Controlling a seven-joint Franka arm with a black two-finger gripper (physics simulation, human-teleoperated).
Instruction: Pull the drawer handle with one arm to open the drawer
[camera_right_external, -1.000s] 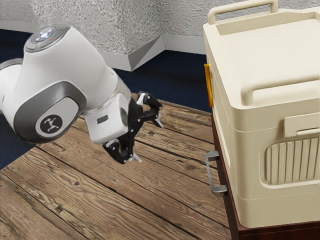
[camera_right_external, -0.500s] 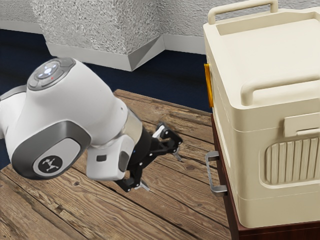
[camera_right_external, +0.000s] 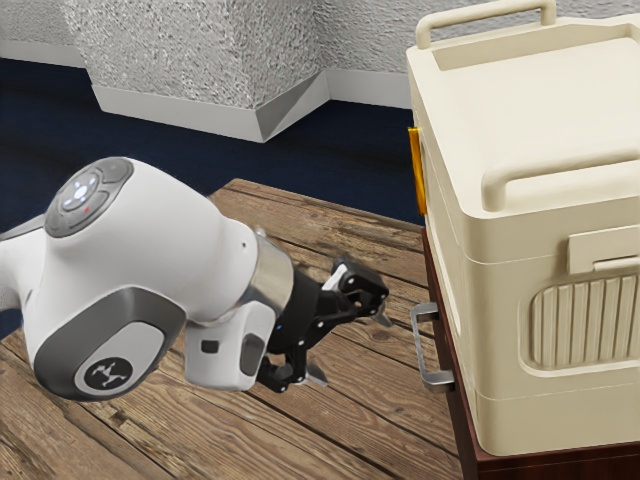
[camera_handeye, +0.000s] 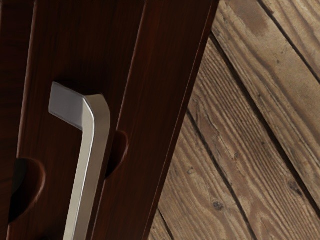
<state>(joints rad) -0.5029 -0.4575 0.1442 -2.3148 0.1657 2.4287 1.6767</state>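
Two fingers stand well apart on my black two-finger gripper (camera_right_external: 351, 347), with nothing clamped between them. From my side-on camera I see it low over the brown wooden planks (camera_right_external: 200, 400), angled down and toward the exterior view's right, where the U-shaped metal drawer handle (camera_right_external: 418, 340) sticks out from the dark red-brown wooden cabinet (camera_right_external: 539, 467). In that view the fingertips are near the handle but apart from it, with planks visible in the gap. A cream box (camera_right_external: 500, 300) sits on top of the cabinet, with rounded carry bars (camera_right_external: 575, 168) along its upper edges and a ribbed panel (camera_right_external: 585, 322) on one side; a narrow yellow strip (camera_right_external: 418, 172) is on the side facing my arm (camera_right_external: 150, 250). Behind everything I have the rough grey wall (camera_right_external: 200, 60) and dark blue flooring (camera_right_external: 170, 145). My wrist camera gives me the handle close up: a flat, squared end against the reddish wood, then a rounded bend into a long straight bar. Beside the bar, a rounded recess (camera_handeye: 119, 150) is cut into the wood.
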